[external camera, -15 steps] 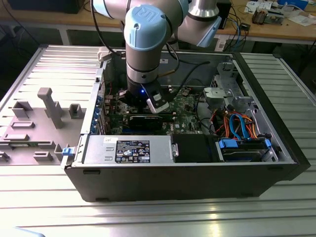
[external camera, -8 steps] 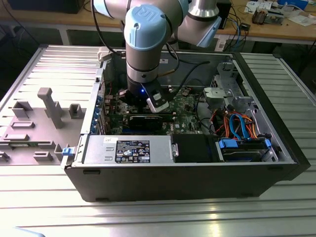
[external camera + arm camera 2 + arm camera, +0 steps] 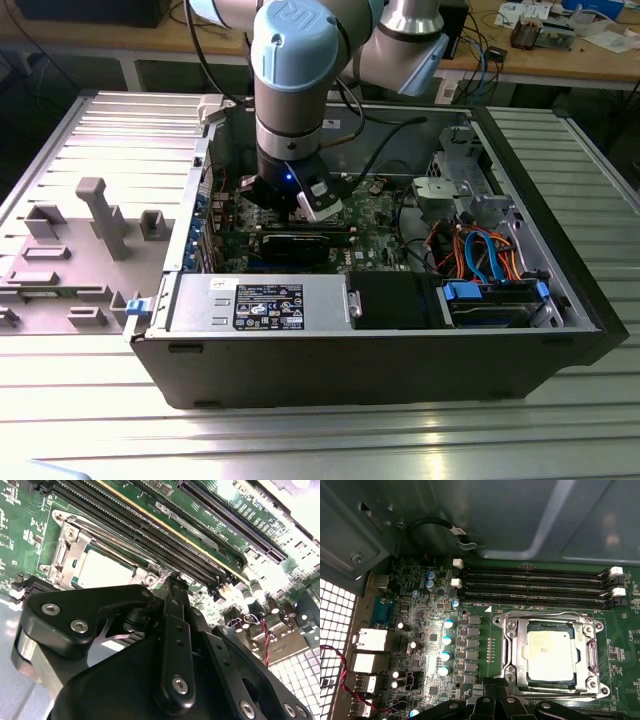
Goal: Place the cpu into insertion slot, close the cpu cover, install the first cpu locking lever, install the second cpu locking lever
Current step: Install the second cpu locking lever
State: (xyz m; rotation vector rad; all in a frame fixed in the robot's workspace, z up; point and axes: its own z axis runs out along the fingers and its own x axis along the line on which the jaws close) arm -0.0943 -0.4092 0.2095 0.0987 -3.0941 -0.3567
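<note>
The cpu, a square silvery-tan chip, lies flat in the insertion slot on the green board. The silver cpu cover is folded down around it, and the chip shows through its window. Thin wire levers run along the frame's edges. My gripper is shut with nothing visible between the fingers, its tips at the corner of the socket frame. In the second wrist view, the gripper hangs just beside the cpu and cover. In the exterior view the gripper is down inside the open computer case.
Long black memory slots run beside the socket, capacitors and rear ports beyond it. A power supply and a drive bay with blue and orange cables sit in the case. Grey fixtures stand on the table.
</note>
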